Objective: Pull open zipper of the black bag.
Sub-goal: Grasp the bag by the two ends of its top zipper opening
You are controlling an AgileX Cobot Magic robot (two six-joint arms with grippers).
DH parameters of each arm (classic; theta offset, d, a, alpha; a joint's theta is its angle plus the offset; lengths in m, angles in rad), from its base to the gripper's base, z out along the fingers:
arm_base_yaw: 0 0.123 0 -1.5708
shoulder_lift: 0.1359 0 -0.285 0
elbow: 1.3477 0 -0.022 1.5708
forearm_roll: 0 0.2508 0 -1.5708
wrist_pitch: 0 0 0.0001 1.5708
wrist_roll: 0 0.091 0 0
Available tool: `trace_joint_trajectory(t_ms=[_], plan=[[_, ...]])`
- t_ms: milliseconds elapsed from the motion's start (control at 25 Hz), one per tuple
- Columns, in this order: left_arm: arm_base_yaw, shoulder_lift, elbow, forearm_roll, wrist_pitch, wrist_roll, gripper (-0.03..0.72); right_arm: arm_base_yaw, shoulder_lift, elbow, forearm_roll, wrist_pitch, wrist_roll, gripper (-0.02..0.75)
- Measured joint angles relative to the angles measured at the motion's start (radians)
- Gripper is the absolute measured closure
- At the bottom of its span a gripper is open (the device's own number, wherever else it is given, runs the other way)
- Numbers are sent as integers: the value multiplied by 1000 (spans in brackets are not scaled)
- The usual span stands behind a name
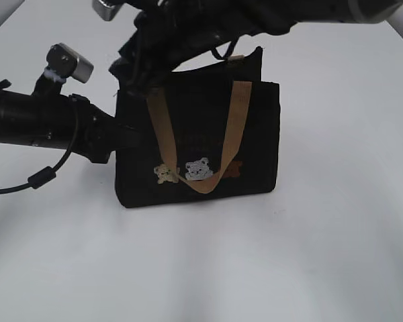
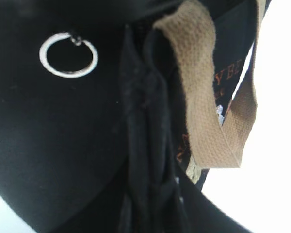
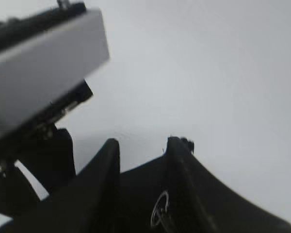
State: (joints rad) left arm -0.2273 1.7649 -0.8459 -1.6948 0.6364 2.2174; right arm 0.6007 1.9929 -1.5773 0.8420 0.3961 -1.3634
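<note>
Black bag (image 1: 255, 127) upright, zipper (image 2: 140, 121) lengthwise along top; end effector states unclear.

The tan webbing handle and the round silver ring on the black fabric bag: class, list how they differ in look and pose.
The tan webbing handle is a wide, flat woven strap; the round silver ring is a thin, shiny metal hoop. The handle is far longer, drooping in a loop down the front of the black fabric bag; the ring is small and lies near the top edge. Both are attached to the same bag.
</note>
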Motion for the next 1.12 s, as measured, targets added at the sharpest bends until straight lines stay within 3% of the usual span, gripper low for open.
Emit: trace_joint_trajectory(t_ms=[200,600,920,1000,1120], plan=[[0,0,0,0,1,0,578,11,47,-51,-97,15,9,474],[-6,0,0,10,-1,0,578,10,56,-62,-490,146,288,476],[-7,0,0,6,0,0,576,16,64,-66,-617,147,427,482],[-7,0,0,6,-3,0,576,17,78,-70,-636,148,432,529],[-7,0,0,6,-6,0,576,18,89,-71,-653,162,500,696]])
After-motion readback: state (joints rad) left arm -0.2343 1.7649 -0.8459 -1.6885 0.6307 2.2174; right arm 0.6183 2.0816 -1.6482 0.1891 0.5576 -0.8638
